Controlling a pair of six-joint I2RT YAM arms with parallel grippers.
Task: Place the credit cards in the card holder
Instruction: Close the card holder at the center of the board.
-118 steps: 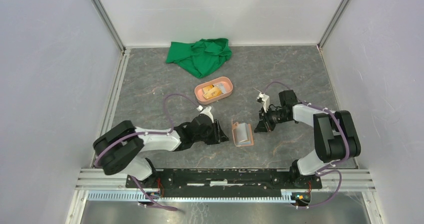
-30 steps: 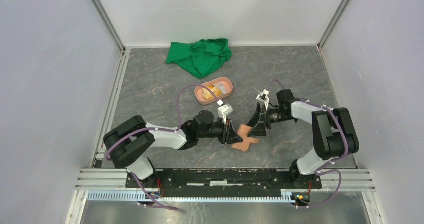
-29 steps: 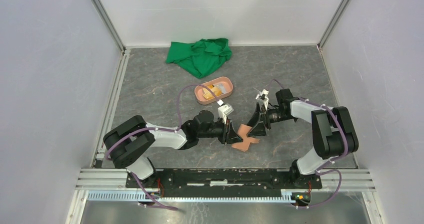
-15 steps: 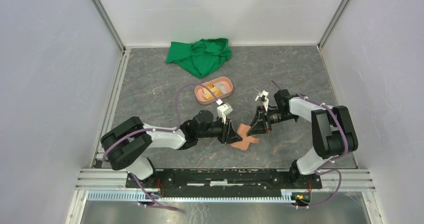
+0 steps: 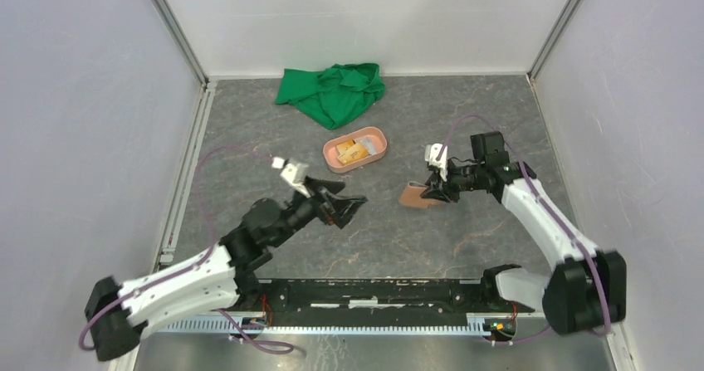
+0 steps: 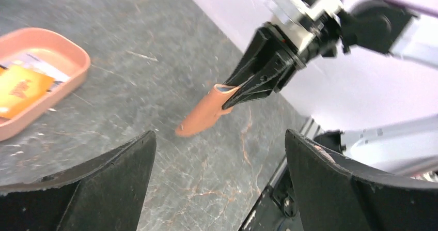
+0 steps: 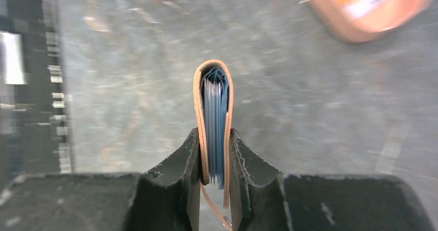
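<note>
The tan card holder is folded shut and held off the table, pinched at one end by my right gripper. In the right wrist view the holder stands edge-on between the jaws of the right gripper, with the blue-grey edges of several thin sleeves packed inside the fold. My left gripper hangs to the holder's left, well apart from it, open wide with nothing in it. In the left wrist view the left gripper looks across at the holder.
A salmon-pink oval tray with orange and white items sits behind the grippers; it also shows in the left wrist view. A crumpled green cloth lies at the back. White walls enclose the table on three sides.
The left gripper let go of the card holder, opened wide and drew back to the left. The right gripper shut on the holder, now folded, and carried it up.
</note>
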